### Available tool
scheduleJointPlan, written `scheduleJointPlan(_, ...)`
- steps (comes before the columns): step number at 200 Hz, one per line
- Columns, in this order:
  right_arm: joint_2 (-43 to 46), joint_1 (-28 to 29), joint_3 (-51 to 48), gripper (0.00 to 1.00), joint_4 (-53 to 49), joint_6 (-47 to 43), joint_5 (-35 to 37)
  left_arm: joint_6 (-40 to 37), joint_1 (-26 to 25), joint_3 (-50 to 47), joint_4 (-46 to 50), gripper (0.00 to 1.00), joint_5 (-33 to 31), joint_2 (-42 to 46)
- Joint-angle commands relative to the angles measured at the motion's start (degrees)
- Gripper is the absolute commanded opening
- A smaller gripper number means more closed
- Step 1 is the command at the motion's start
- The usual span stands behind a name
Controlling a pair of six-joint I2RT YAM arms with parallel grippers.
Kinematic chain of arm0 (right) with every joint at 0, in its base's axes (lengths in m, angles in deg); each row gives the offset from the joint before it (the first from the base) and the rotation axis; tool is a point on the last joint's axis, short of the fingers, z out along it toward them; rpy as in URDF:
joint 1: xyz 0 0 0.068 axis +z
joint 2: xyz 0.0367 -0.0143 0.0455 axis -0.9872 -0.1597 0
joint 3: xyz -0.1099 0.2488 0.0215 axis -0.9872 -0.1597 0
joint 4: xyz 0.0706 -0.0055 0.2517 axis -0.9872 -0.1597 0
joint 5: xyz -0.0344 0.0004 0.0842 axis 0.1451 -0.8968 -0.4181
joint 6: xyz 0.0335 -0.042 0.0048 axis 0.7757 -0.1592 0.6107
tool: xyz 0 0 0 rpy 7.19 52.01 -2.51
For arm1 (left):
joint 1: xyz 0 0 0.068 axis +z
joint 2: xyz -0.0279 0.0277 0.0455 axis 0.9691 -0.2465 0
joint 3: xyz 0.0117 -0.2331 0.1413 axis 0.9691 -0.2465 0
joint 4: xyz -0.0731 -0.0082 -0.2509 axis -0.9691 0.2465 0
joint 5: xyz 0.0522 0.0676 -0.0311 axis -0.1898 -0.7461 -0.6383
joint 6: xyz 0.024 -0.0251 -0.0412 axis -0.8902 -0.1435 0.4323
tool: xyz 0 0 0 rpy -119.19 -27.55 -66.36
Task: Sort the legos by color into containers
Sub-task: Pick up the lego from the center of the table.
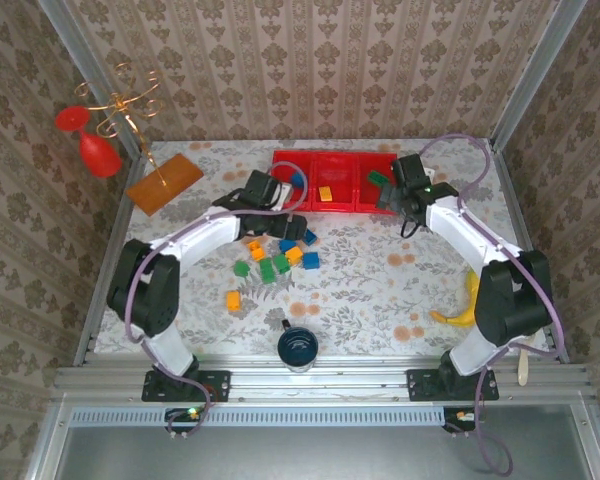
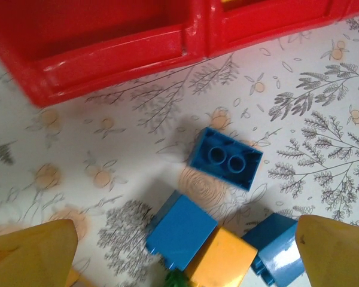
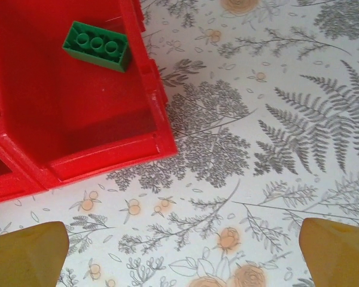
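Note:
The red tray (image 1: 335, 165) lies at the back of the table, with a blue lego (image 1: 298, 178), an orange one (image 1: 325, 194) and a green one (image 1: 378, 179) in its three compartments. Several loose legos (image 1: 280, 262) are scattered in front of it. My left gripper (image 1: 292, 226) hangs open just above that pile. Between its yellow fingers (image 2: 30, 254) lie a blue brick (image 2: 180, 230) and an orange brick (image 2: 221, 260), with an upturned blue brick (image 2: 225, 158) beyond them. My right gripper (image 3: 180, 263) is open over bare tablecloth beside the tray's right compartment (image 3: 107, 156), where the green brick (image 3: 96, 45) lies.
A banana (image 1: 467, 305) lies at the right near edge. A dark blue cup (image 1: 297, 346) stands at the front centre. An orange board (image 1: 165, 183) with a gold stand and red pieces (image 1: 100, 150) occupies the back left. Metal posts frame the table.

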Motion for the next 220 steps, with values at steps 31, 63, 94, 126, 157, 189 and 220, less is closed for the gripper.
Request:
scheduleJointPlan(31,5.65,0.31,-3.58,1.00,-3.16,3.59,6.16,-8.03,-3.49,10.94,8.57,0.92,1.18,-9.08)
scheduleJointPlan(63,7.25,0.22,-4.69,1.00,-3.00,4.64,7.17,-9.35,-4.91,15.35,10.97,0.88,-1.26,-13.41)
scheduleJointPlan(94,7.98,0.24,-5.23,1.00,-2.64,5.08,7.34,-10.31,-5.68,19.01,13.22,0.85,-2.92,-17.12)
scheduleJointPlan(126,8.23,0.25,-5.23,1.00,-2.81,5.37,7.34,-10.83,-6.48,21.56,15.39,0.83,-5.73,-20.21)
scheduleJointPlan(157,8.03,0.22,-5.38,1.00,-2.73,5.70,7.25,-10.83,-6.90,22.60,15.86,0.79,-6.85,-21.91)
scheduleJointPlan(189,7.63,0.22,-5.08,1.00,-2.73,5.99,6.95,-11.11,-7.33,23.72,16.46,0.77,-7.71,-23.65)
scheduleJointPlan(220,7.59,0.22,-5.06,1.00,-2.58,6.05,6.79,-11.39,-7.67,24.91,17.20,0.73,-9.35,-25.42)
